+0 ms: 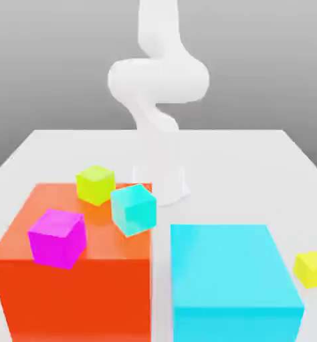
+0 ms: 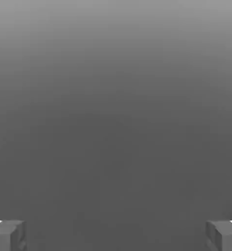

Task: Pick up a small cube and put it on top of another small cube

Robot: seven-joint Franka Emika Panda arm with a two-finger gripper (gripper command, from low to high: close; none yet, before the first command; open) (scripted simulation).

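Arm: the white Panda arm point(image 1: 158, 80) rises at the far middle of the surface point(image 1: 241, 174), well apart from every cube.
Claw: its two grey fingertips point(image 2: 8, 236) sit at opposite edges of the hand view, so the claw point(image 2: 116, 238) stands wide apart with nothing between the jaws.
Small cube: the lemon-yellow small cube point(image 1: 312, 268) lies on the bare surface near the exterior view's right edge, toward the near corner, just beside the big cyan block point(image 1: 235, 280) but not touching it.
Big blocks: a big red-orange block point(image 1: 74, 294) fills the near corner on the exterior view's left; the big cyan block stands beside it with a narrow gap between.
Other small cubes: a lime yellow-green cube point(image 1: 95, 184), a magenta cube point(image 1: 57, 238) and a tilted cyan cube point(image 1: 133, 209) rest on or at the red-orange block's top; the cyan one hangs at its edge.
Step in hand: judged as the start, with no approach made toward the small cube.
Handling: it looks rigid, plain-faced and probably light; the smooth sides may slip if pinched off-centre.
Where to hold: two opposite vertical faces, near mid-height, with the jaws square to them.
Risk: a skewed pinch could twist it, and the cyan block's wall crowds one side.
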